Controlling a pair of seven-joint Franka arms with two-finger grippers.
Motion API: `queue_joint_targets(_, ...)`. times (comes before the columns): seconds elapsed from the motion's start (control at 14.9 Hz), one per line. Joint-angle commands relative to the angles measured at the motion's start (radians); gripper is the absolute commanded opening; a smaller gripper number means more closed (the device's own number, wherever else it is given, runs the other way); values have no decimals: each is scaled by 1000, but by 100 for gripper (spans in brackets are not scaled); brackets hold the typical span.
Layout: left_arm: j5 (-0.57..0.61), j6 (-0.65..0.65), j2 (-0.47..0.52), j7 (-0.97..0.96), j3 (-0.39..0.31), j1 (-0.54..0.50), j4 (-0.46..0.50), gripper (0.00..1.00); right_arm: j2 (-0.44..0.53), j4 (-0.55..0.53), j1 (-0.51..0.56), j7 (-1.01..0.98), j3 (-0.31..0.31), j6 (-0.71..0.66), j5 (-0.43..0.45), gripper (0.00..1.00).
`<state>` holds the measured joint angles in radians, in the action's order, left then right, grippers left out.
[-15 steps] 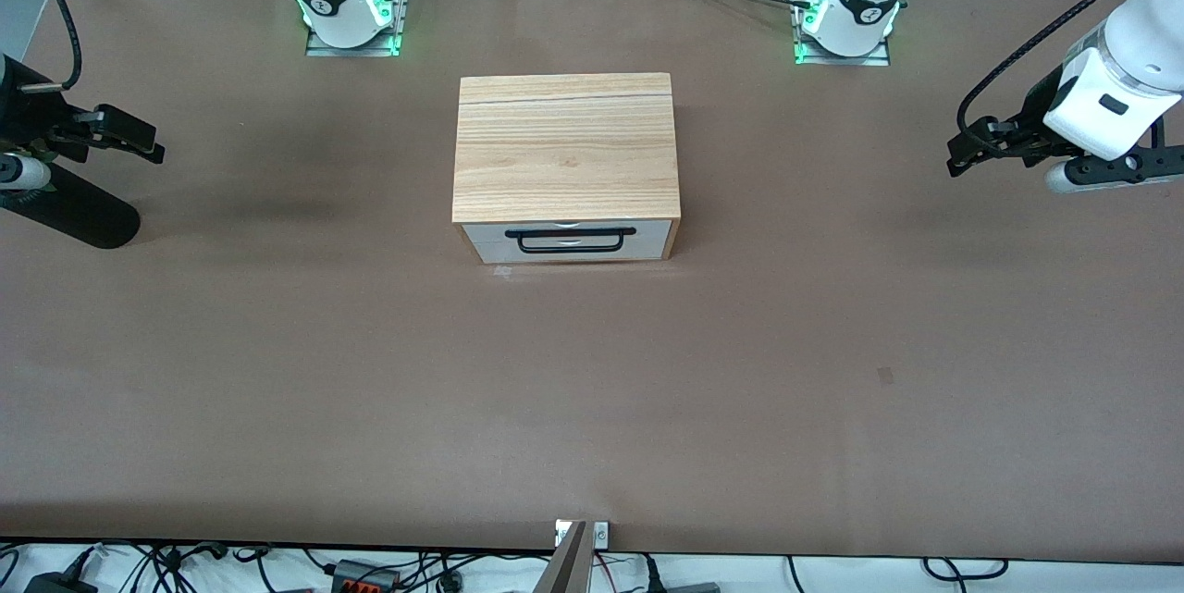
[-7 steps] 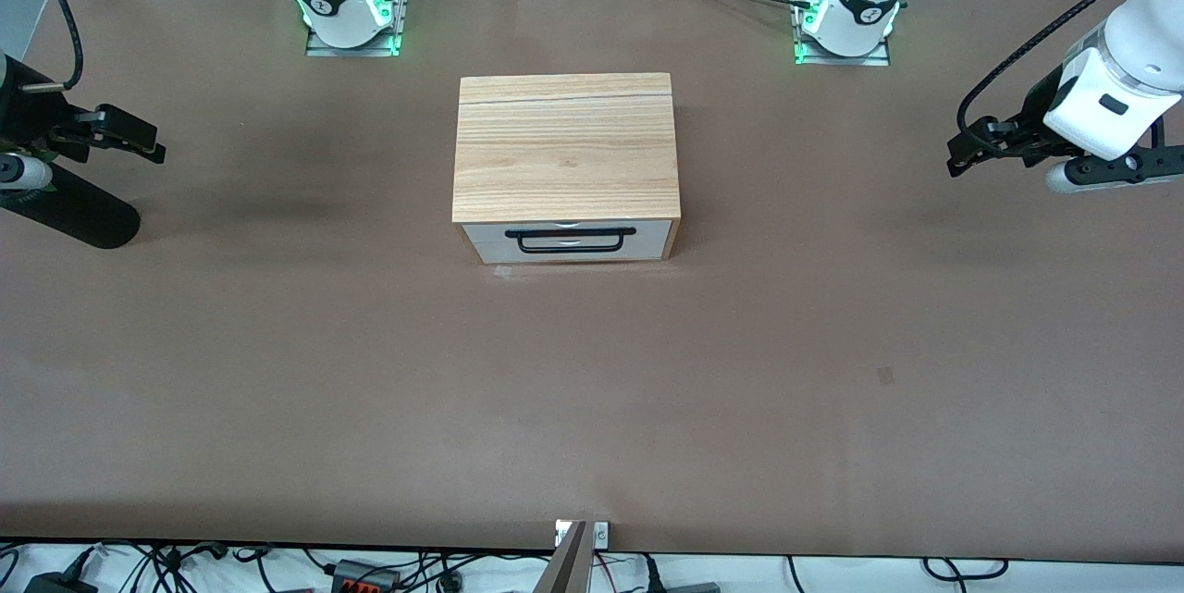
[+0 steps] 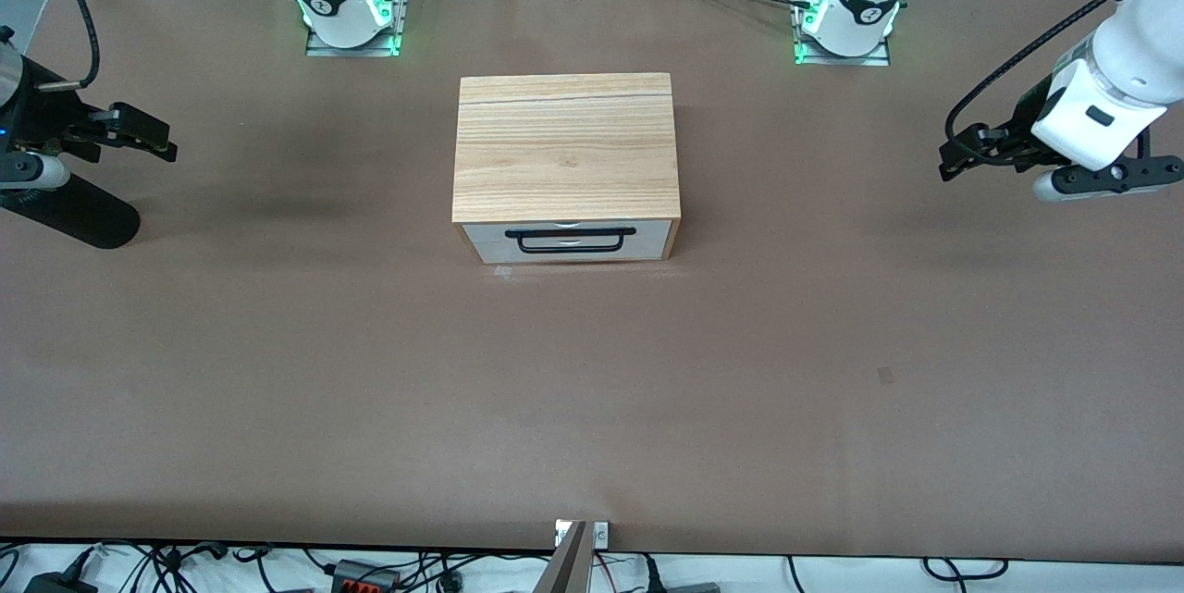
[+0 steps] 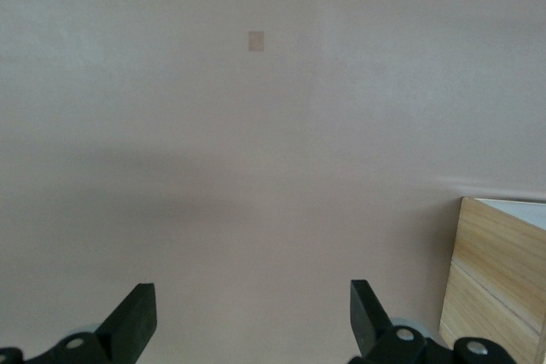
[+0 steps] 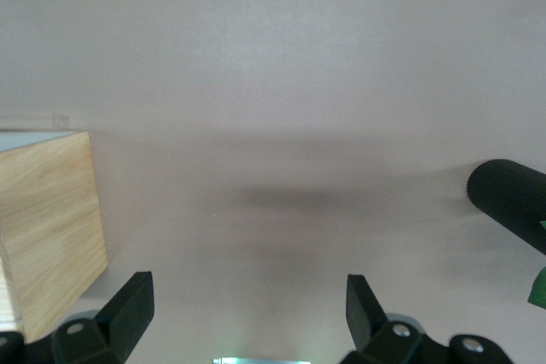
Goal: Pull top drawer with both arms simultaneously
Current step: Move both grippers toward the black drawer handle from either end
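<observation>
Top drawer (image 3: 566, 240) closed in cabinet (image 3: 565, 144) at mid-table (no legible writing), with left gripper (image 3: 962, 154) and right gripper (image 3: 148, 138) spread wide, empty, over opposite table (image 3: 592, 389) ends.

White top drawer (image 3: 566, 240), black handle (image 3: 571, 240), striped-grain light-wood cabinet (image 3: 565, 145), seemingly brown table (image 3: 370, 371)

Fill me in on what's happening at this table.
Nothing is being handled yet. The cabinet sits mid-table with its top drawer shut, the black handle untouched. The left gripper hangs open over bare table toward the left arm's end, and the right gripper hangs open toward the right arm's end. Both are well clear of the drawer, so the pull has not begun.
</observation>
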<state>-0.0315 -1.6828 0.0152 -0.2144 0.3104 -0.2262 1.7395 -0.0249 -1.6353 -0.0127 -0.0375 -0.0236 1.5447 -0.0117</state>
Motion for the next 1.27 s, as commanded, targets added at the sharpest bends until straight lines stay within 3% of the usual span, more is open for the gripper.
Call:
queue_joint_targets(0.0,10,23,-63,-8,9,13,-72,100,-24,28,-16,14,-1,-52,-11,100)
queue_joint_targets(0.13,1,15,-90,-8,15,19,-74,100,-36,28,-18,8,-2,-54,-13,100)
queue_joint_targets(0.6,-267,-24,-337,-2,18,40,-205,100,-108,29,-55,-1,-1,-51,-46,100)
queue_joint_targets(0.87,-361,-149,-431,7,21,99,-215,100,-234,12,-76,-7,-1,-38,-304,100)
queue_joint_targets(1.01,-401,-181,-454,15,21,139,-215,100,-321,12,-116,-57,-1,27,-523,100)
queue_joint_targets(1.21,-584,-245,-533,210,21,142,-215,100,-432,11,-159,-226,-1,153,-745,100)
